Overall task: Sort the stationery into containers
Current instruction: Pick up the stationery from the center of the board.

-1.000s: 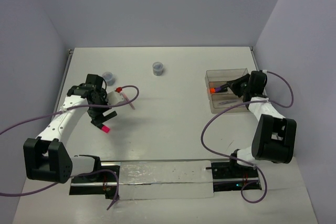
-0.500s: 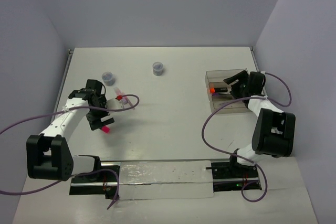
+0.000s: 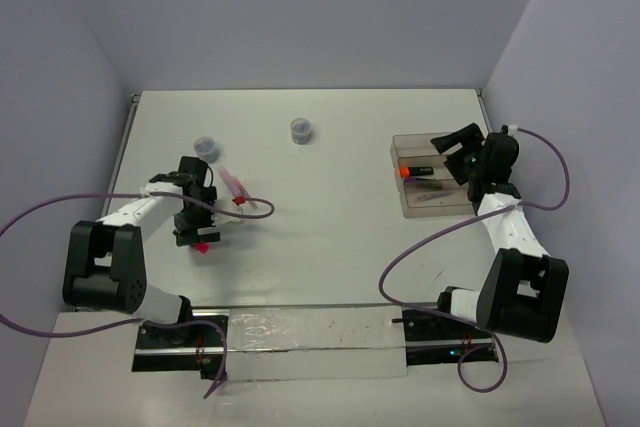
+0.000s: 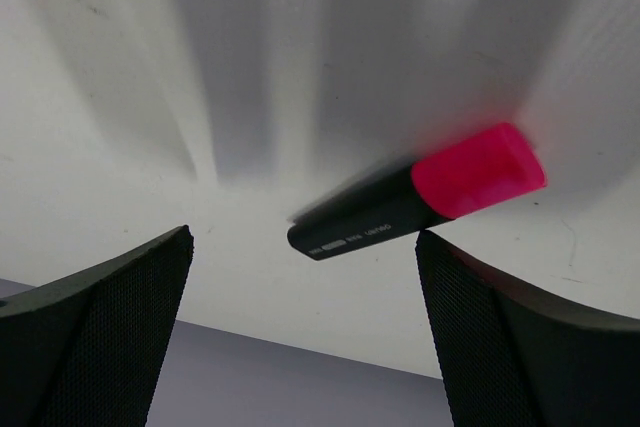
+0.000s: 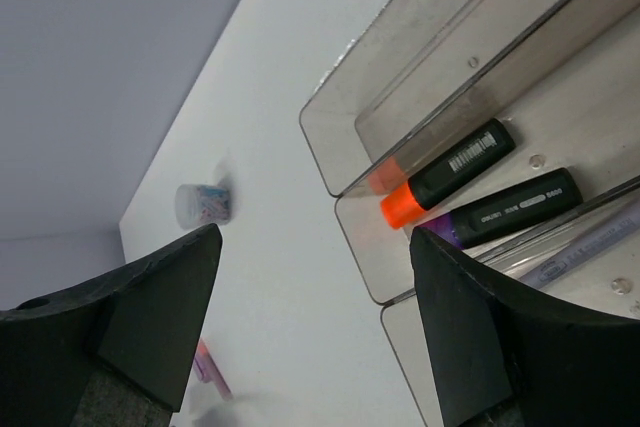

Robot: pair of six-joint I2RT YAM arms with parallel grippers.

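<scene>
A black marker with a magenta cap (image 4: pixel 420 202) lies on the table, just beyond my open left gripper (image 4: pixel 305 327); its magenta cap (image 3: pixel 201 244) shows just below that gripper (image 3: pixel 196 227). A pale pink pen (image 3: pixel 235 187) lies to its right. The clear smoky tray (image 3: pixel 455 209) sits at the right. My right gripper (image 3: pixel 450 152) hangs open above its far right side, holding nothing. In the tray's middle compartment lie a black marker with an orange end (image 5: pixel 445 172) and a purple-capped black one (image 5: pixel 500 212). A grey-purple pen (image 5: pixel 590 242) is in the nearest compartment.
Two small round blue-grey jars stand at the back, one (image 3: pixel 205 145) near my left gripper and one (image 3: pixel 299 128) mid-table. The right wrist view shows a jar (image 5: pixel 203 203) and the pink pen (image 5: pixel 210 367). Purple cables loop beside both arms.
My right gripper opened, left the orange-ended marker in the tray and drew back up. My left gripper moved down over the magenta marker.
</scene>
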